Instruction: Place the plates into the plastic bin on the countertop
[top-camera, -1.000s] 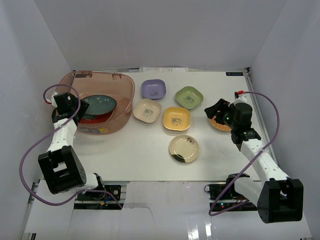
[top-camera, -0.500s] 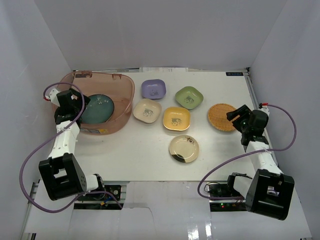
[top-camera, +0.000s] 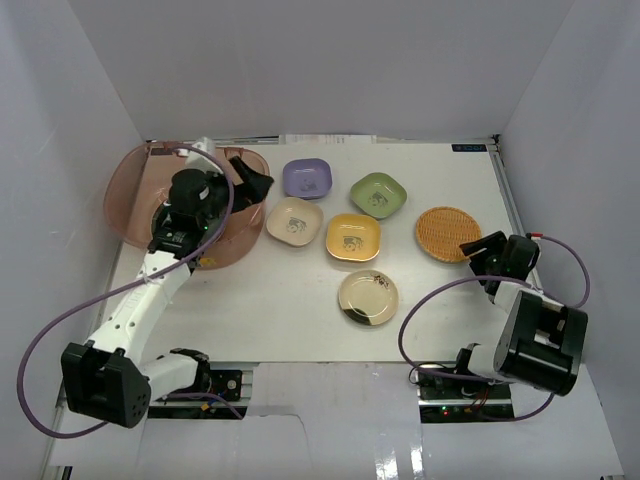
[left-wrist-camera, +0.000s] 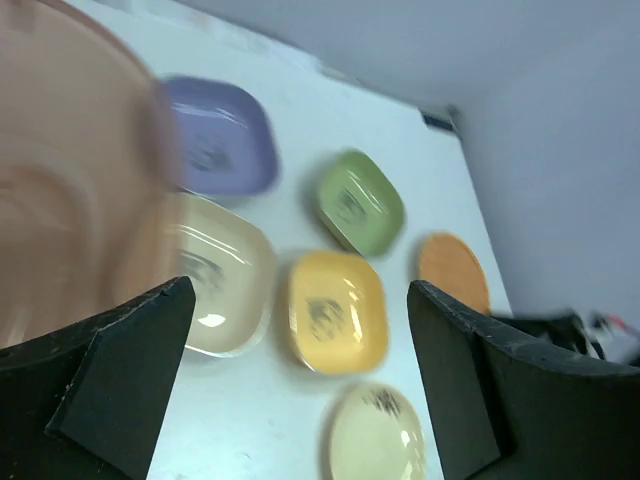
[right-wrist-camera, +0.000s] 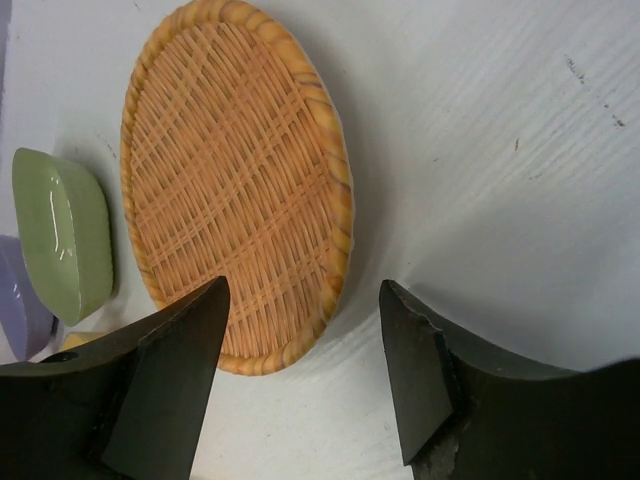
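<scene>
Gold plate (top-camera: 368, 297) sits nearest the bases on the counter (top-camera: 270, 300), with neither arm on it. Just beyond, at the right, the right end effector (right-wrist-camera: 302, 295) is open and empty, low to the counter, and the woven plate (right-wrist-camera: 235, 180) lies flat straight ahead, its near rim in line with the gap between the fingers. Next come the yellow dish (top-camera: 352, 237) and cream dish (top-camera: 294, 221), then the green dish (top-camera: 378, 194) and purple dish (top-camera: 307, 178). Level with these the left end effector (top-camera: 252, 180) hangs spread wide and empty at the right rim of the bin (top-camera: 135, 170), facing the dishes; the cream dish is its nearest. Being round, the woven plate has no long axis, so any rim should serve, though the bin lies far to its left
</scene>
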